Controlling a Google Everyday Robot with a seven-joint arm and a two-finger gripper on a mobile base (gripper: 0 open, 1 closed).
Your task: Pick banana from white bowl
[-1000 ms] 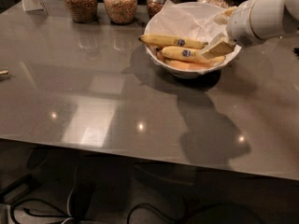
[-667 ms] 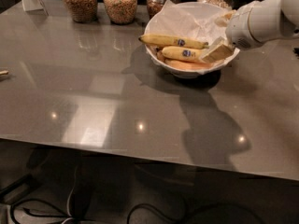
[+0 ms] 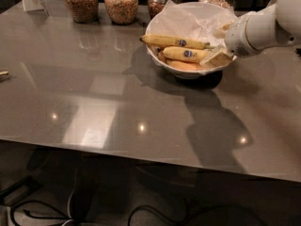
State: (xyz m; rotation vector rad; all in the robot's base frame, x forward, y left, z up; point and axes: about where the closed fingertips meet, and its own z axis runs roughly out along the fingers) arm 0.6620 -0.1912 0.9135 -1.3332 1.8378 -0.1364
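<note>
Banana [image 3: 186, 54] just beside gripper [image 3: 216, 60]

Your plump, blue-stickered banana [image 3: 186, 54] lies sideways in the white bowl [image 3: 151, 31] near the table's [image 3: 94, 102] far edge, with the gripper [image 3: 217, 58] at its right end.

Kitchen-like counter [image 3: 94, 102]: food jars [image 3: 121, 4], white bowl [image 3: 187, 73], claw [image 3: 217, 59] at its rim.

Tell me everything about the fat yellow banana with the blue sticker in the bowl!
The banana is plump, smooth and bright yellow, with a blue oval sticker near its middle. It lies sideways in the white bowl, between a longer speckled banana and a duller orange one. The gripper is at its end on the picture's right, over the bowl's rim.
</note>
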